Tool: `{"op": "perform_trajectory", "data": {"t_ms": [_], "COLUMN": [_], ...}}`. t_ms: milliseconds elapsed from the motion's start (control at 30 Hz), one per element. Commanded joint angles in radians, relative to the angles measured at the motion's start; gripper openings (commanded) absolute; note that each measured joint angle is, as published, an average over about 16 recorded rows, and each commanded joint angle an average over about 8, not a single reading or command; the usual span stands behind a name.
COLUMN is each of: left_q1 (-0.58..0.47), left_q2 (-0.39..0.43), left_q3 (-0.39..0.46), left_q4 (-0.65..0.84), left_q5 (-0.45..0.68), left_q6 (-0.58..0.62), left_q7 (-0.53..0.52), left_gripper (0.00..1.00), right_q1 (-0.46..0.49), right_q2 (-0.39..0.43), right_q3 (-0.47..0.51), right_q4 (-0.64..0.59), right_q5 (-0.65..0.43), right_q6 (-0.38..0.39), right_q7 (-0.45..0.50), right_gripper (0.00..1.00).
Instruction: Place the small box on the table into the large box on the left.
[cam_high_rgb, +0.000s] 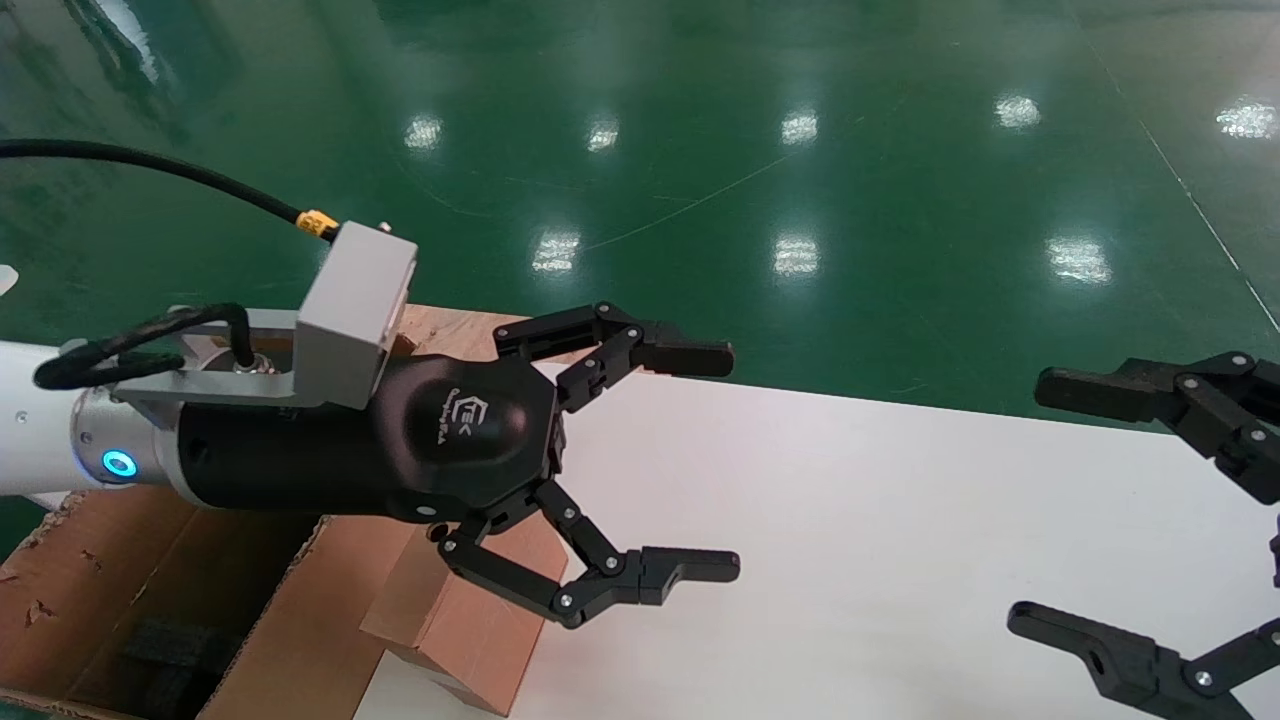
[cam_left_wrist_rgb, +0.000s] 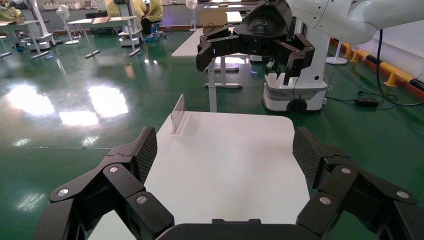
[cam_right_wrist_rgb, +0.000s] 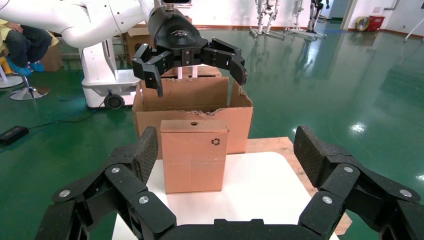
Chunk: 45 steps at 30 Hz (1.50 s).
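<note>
The small box stands upright at the left end of the white table. The right wrist view shows its hole and recycling symbol. The large box with torn flaps and black foam inside stands just past it off the table's left end, and shows behind it in the right wrist view. My left gripper is open and empty, hovering above the small box without touching it, and also shows in the right wrist view. My right gripper is open and empty over the table's right end, facing the small box.
A bare plywood board lies under the table's far left corner. A small clear upright stand sits at the table's far right edge. Green floor surrounds the table, with other robots and desks beyond.
</note>
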Motion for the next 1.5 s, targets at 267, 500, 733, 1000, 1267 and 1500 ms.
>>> {"op": "perform_trajectory", "data": {"t_ms": [267, 500, 733, 1000, 1267, 1500], "left_q1": [0.000, 0.000, -0.002, -0.047, -0.161, -0.202], "left_q2": [0.000, 0.000, -0.006, -0.051, -0.072, -0.072], "left_q3": [0.000, 0.000, 0.000, 0.017, 0.080, 0.104], "left_q4": [0.000, 0.000, -0.003, -0.049, -0.075, -0.078], "left_q5": [0.000, 0.000, 0.014, 0.194, 0.428, 0.493], "left_q6": [0.000, 0.000, -0.006, -0.112, -0.167, -0.168], "left_q7": [0.000, 0.000, 0.006, 0.014, -0.042, -0.060], "left_gripper": [1.00, 1.00, 1.00, 1.00, 1.00, 1.00], "right_q1": [0.000, 0.000, 0.000, 0.001, 0.001, 0.000], "right_q2": [0.000, 0.000, 0.000, 0.000, 0.000, 0.000], "right_q3": [0.000, 0.000, 0.000, -0.001, -0.001, -0.001], "right_q4": [0.000, 0.000, 0.000, -0.001, -0.001, -0.001], "right_q5": [0.000, 0.000, 0.000, 0.000, 0.001, 0.000], "right_q6": [0.000, 0.000, 0.000, 0.000, 0.000, 0.000], "right_q7": [0.000, 0.000, 0.000, -0.001, -0.001, -0.001], "right_gripper": [0.00, 0.00, 0.00, 0.00, 0.00, 0.00]}}
